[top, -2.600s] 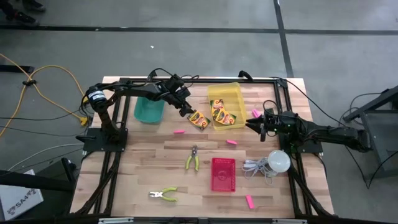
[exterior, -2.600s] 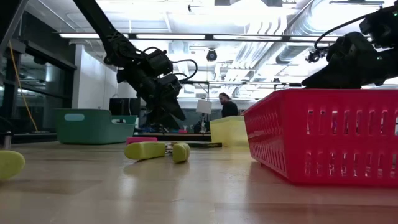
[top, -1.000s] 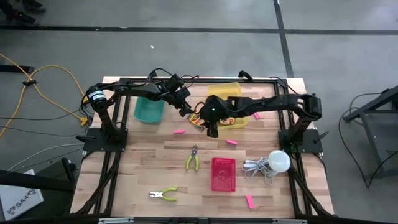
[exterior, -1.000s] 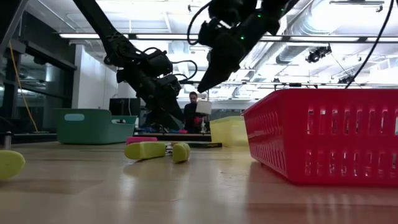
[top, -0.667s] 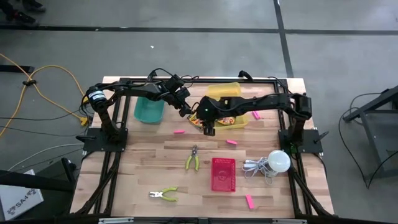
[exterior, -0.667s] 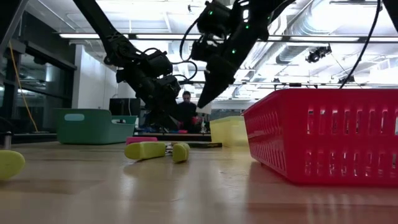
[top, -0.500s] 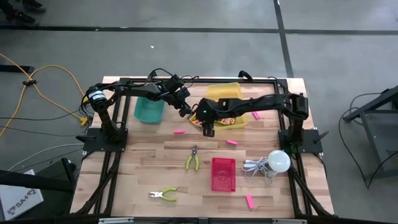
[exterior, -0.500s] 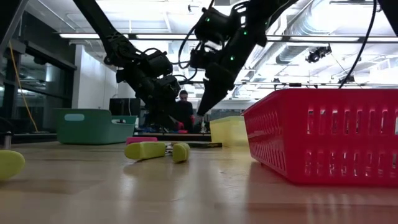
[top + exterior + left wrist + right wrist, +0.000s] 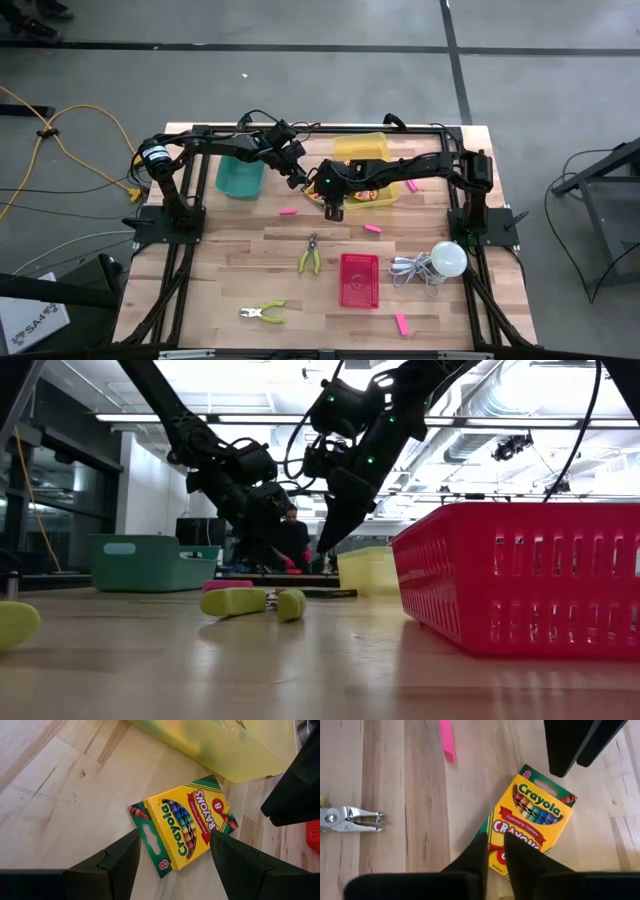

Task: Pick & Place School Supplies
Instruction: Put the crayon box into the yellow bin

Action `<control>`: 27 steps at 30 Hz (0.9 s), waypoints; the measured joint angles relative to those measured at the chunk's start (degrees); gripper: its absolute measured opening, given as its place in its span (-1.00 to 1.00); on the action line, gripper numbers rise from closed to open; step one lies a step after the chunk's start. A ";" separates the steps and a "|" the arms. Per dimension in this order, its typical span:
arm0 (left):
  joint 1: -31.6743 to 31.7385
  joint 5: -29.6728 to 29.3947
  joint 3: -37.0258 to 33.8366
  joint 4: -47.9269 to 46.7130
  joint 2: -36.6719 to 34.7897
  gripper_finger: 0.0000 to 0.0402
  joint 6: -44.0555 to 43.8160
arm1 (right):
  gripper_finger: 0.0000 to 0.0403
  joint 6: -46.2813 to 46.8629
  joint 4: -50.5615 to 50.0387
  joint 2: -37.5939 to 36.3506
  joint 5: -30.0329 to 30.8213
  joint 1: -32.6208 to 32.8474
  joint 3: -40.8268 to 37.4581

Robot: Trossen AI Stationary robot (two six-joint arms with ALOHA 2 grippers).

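A yellow-and-green crayon box point(image 9: 182, 827) lies flat on the wood beside the yellow bin point(image 9: 362, 160), face up. My left gripper point(image 9: 172, 865) hovers over it, open, with one finger on each side of its near end. My right gripper point(image 9: 495, 852) stands over the box's opposite end point(image 9: 530, 825), slanting down, fingers shut to a narrow slit. In the low view its tip point(image 9: 325, 547) hangs beside my left gripper point(image 9: 278, 552). Pink erasers point(image 9: 288, 212) point(image 9: 372, 228) lie flat on the table nearby.
More crayon boxes lie in the yellow bin. A teal bin point(image 9: 238, 176) stands far left, a red basket point(image 9: 359, 279) near the middle. Pliers point(image 9: 310, 256), a second pair point(image 9: 265, 313), a bulb with cord point(image 9: 447, 259) and an eraser point(image 9: 401, 323) lie nearer.
My right gripper has come down and far toward the table's left, closing in on the crayon box, and has tipped more steeply. The box and my left gripper have stayed where they were.
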 joint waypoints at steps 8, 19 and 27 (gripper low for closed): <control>-0.02 0.00 0.00 -0.03 0.00 0.16 -0.03 | -0.98 2.74 -0.03 0.02 -3.08 -0.02 0.00; 0.00 0.00 0.00 -0.42 0.00 0.16 0.01 | -0.99 4.47 -0.41 4.20 -1.59 1.03 0.05; 0.00 -0.42 0.00 -0.53 0.00 0.16 1.22 | -0.99 7.03 -2.51 4.22 0.33 1.33 -0.04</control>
